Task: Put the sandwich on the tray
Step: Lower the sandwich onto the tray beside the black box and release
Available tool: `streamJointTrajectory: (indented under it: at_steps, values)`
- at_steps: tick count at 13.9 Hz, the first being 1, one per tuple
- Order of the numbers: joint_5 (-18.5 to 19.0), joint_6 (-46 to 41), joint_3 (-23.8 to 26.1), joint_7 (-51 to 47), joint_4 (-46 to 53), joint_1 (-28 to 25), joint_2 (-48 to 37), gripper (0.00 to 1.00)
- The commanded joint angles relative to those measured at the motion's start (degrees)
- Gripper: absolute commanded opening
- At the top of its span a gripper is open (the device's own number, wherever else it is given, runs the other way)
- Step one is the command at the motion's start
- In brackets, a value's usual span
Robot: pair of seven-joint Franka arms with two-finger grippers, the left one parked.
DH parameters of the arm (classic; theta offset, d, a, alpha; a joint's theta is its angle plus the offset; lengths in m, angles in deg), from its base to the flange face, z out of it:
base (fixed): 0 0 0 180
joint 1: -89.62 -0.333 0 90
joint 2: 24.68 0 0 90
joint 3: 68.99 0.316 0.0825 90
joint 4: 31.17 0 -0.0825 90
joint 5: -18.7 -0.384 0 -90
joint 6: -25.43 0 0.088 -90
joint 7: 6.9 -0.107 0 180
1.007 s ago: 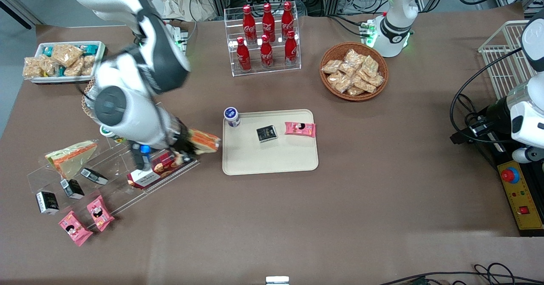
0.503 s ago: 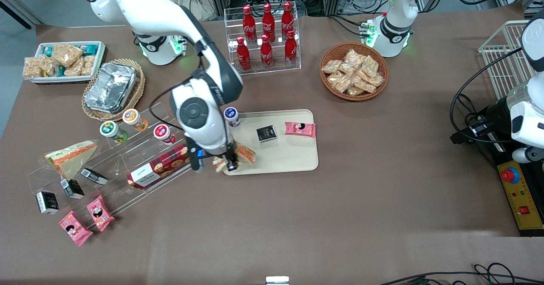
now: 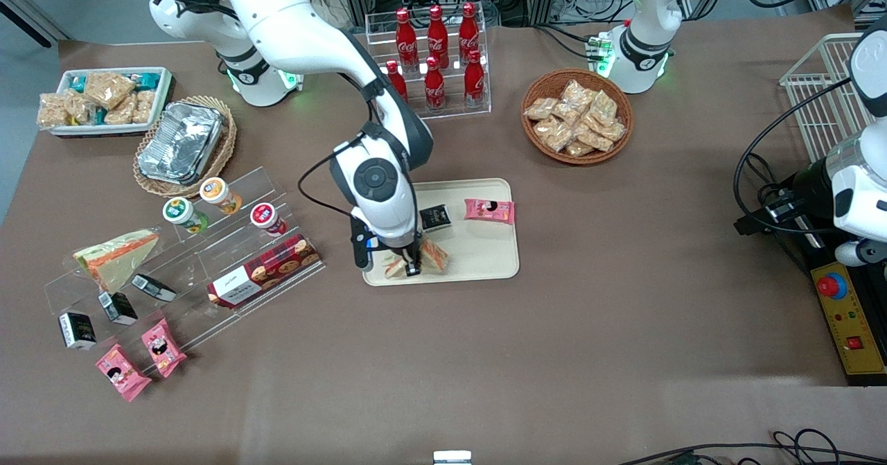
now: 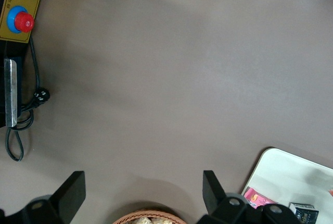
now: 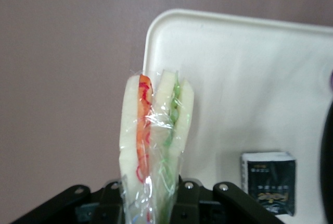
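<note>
The sandwich [image 3: 431,256], a clear-wrapped wedge with orange-red and green filling, hangs upright in my right gripper [image 3: 410,262], which is shut on its lower end. It sits just above the cream tray [image 3: 479,256], over the tray's corner nearest the front camera at the working arm's end. The right wrist view shows the sandwich [image 5: 156,135] standing between the black fingers [image 5: 112,198] of the gripper [image 5: 153,203], with the tray [image 5: 244,73] beneath it. A second wedge sandwich [image 3: 114,257] lies on the acrylic shelf.
A black packet [image 3: 434,217] and a pink packet [image 3: 489,210] lie on the tray. The acrylic shelf [image 3: 208,271] with cups and a cookie box [image 3: 263,279] stands toward the working arm's end. A cola rack [image 3: 429,63] and snack basket [image 3: 576,115] stand farther from the camera.
My gripper carried the sandwich from above the acrylic shelf across to the tray, and it now holds it low over the tray's near corner.
</note>
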Motion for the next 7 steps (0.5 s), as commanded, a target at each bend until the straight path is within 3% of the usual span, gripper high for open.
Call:
streamJointTrajectory:
  at_steps: [1, 7]
  values:
    - [-0.9, 2.7, -0.9, -3.2, 1.0, -2.1, 2.4, 0.0]
    - [-0.6, 5.2, -1.0, -8.3, 1.2, -5.4, 5.9, 0.0]
